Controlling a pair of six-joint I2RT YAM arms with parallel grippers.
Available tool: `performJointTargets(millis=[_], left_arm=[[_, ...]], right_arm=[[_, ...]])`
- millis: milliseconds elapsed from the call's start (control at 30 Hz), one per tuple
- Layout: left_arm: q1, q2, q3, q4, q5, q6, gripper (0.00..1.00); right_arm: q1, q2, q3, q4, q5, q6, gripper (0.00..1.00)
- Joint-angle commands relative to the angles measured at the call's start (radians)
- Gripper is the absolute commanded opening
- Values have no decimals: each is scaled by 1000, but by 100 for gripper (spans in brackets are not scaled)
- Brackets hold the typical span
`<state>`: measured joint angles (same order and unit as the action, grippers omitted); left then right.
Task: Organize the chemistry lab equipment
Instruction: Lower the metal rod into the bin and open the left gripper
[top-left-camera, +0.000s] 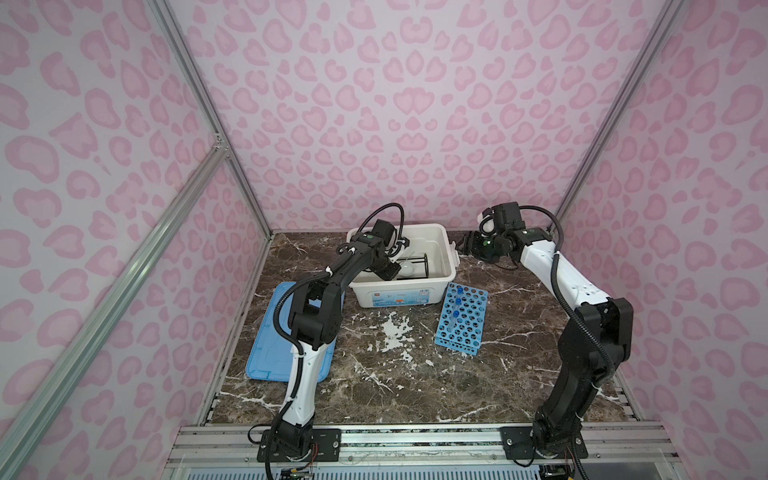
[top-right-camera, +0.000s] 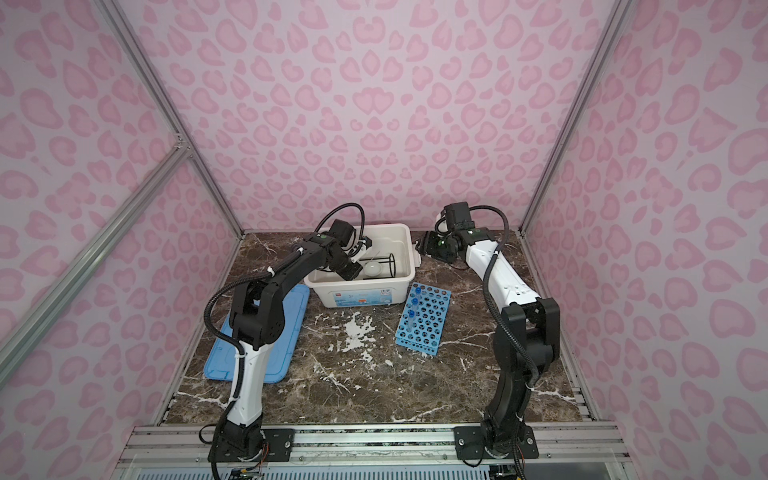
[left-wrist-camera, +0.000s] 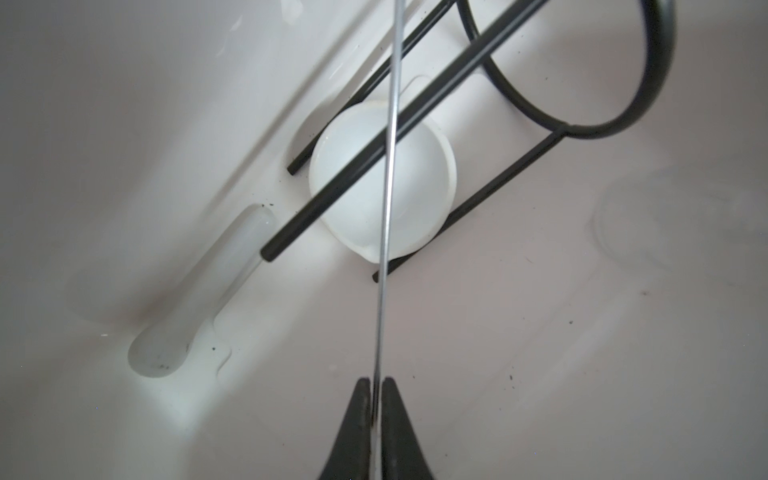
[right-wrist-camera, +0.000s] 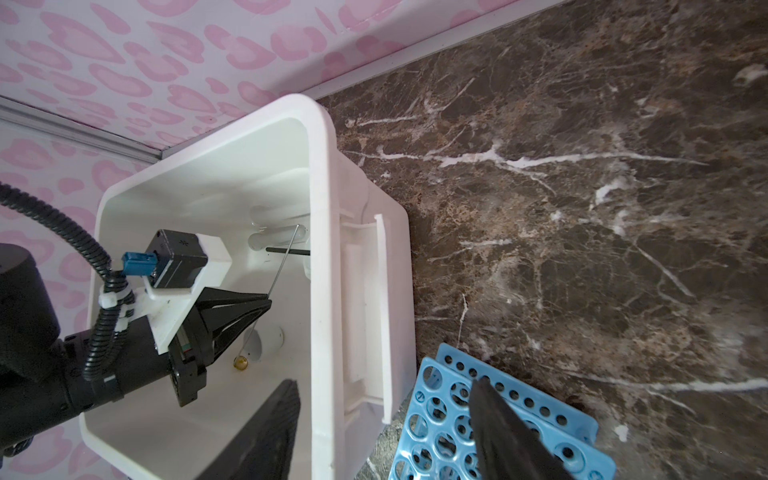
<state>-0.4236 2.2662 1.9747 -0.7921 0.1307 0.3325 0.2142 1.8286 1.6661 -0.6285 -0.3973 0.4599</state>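
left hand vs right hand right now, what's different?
Grip: the left hand is closed on a thin metal rod, while the right hand is open and empty.
Place: the left hand reaches down inside the white box, while the right hand sits outside it, beside its wall.
Shared: both are black and of the same build.
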Motion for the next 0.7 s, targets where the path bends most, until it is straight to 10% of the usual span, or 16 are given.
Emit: performJointTargets(millis=[0,667], left_arm=[[-1,0,1,-13,-7,-7,19],[-2,-91,70,-46,2,-80,64]], right_arm=[[2,-6,-12,22,-3,3,67],[3,-57,-77,71,-7,15,67]])
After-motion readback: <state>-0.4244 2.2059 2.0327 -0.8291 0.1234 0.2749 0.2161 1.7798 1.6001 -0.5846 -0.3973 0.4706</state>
